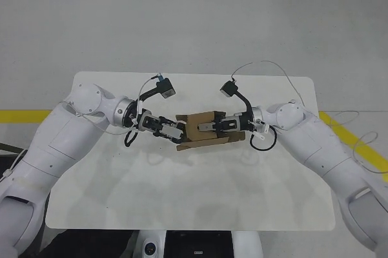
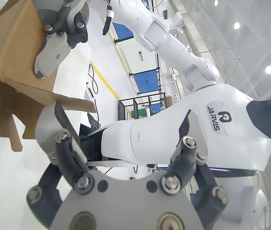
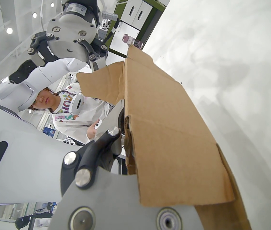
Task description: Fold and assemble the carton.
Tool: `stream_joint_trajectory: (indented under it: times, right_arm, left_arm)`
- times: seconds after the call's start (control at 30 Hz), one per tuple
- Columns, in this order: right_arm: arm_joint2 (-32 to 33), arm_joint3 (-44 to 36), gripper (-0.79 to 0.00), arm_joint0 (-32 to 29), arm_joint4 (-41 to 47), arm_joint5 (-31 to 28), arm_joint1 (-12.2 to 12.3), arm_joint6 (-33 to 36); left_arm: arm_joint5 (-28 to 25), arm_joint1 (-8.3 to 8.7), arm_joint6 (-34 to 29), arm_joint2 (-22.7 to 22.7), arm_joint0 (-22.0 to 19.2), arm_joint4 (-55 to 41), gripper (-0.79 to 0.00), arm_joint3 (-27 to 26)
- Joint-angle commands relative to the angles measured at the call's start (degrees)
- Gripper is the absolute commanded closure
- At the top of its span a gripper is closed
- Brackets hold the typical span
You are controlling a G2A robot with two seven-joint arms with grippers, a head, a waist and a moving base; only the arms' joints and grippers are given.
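Left hand [image 2: 123,110], fingers apart, beside the carton [image 2: 11,48] flap; right hand [image 1: 208,127] tight on the carton wall.

the carton [image 1: 195,137] is held above the desk [image 1: 181,193]. the left end effector [image 1: 178,132] is at its left end, the right end effector [image 1: 204,128] over its right.

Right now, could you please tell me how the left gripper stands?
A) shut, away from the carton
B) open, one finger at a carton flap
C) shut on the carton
B: the left gripper is spread wide, with one finger at a flap of the carton.
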Motion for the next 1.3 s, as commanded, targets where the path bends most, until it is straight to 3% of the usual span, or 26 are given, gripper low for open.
stream_joint_trajectory:
  times: [0.0, 0.7, 0.97, 1.27]
  right_arm:
    - [-0.1, 0.0, 0.000, 0.0, 0.0, 0.0, -0.1, 0.0]
    - [-0.8, -0.6, 0.000, 0.3, 0.4, -1.1, -0.9, -1.1]
    - [1.8, -0.6, 0.000, -0.8, 0.5, -2.6, 0.8, -2.6]
    - [4.8, -3.0, 0.000, -2.8, -0.5, -2.9, 3.2, -2.9]
  left_arm:
    - [0.1, -0.09, -0.1, -0.4, 0.3, -0.4, -0.785, -0.1]
    - [-0.9, -2.89, 0.9, 0.5, -1.4, 4.0, -0.785, 2.1]
    - [-3.1, -2.86, 3.1, -1.1, -0.6, 4.8, -0.785, 4.4]
    - [-3.3, -1.71, 3.3, -4.6, 1.3, 5.3, -0.785, 4.3]
